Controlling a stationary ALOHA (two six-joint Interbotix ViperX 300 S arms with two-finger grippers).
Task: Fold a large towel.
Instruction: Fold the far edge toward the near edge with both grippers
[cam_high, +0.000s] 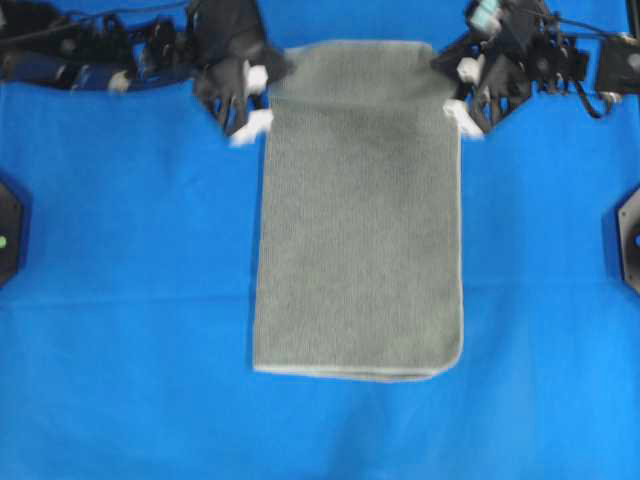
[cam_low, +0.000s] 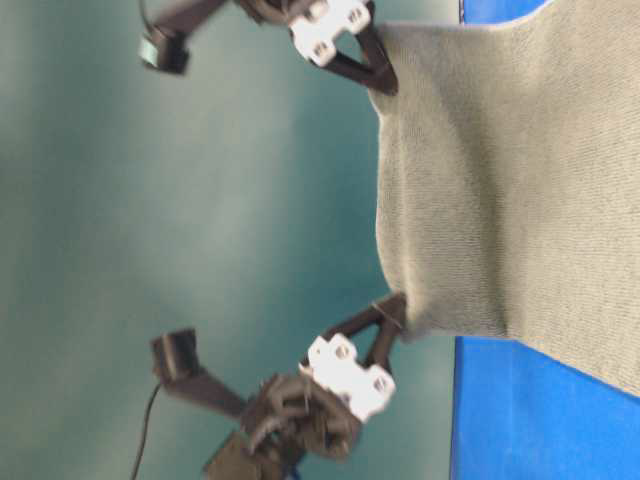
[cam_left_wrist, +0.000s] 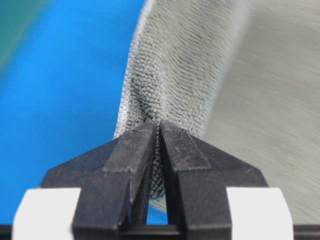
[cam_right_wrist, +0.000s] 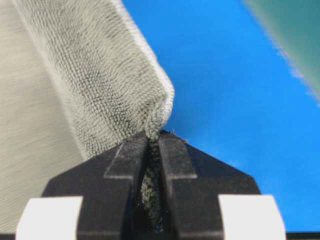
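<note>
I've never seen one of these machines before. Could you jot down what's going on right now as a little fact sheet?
Cloth: grey-green towel, already doubled into a long strip
Surface: bright blue sheet
Left gripper: jaws pinched shut on one top corner of the towel
Right gripper: jaws pinched shut on the other top corner
Towel position: top end lifted off the sheet, bottom end lying flat
Likely next move: probably carrying the lifted end over to fold again

Blue sheet bare both sides of towel; only black mounts at side edges obstruct.
</note>
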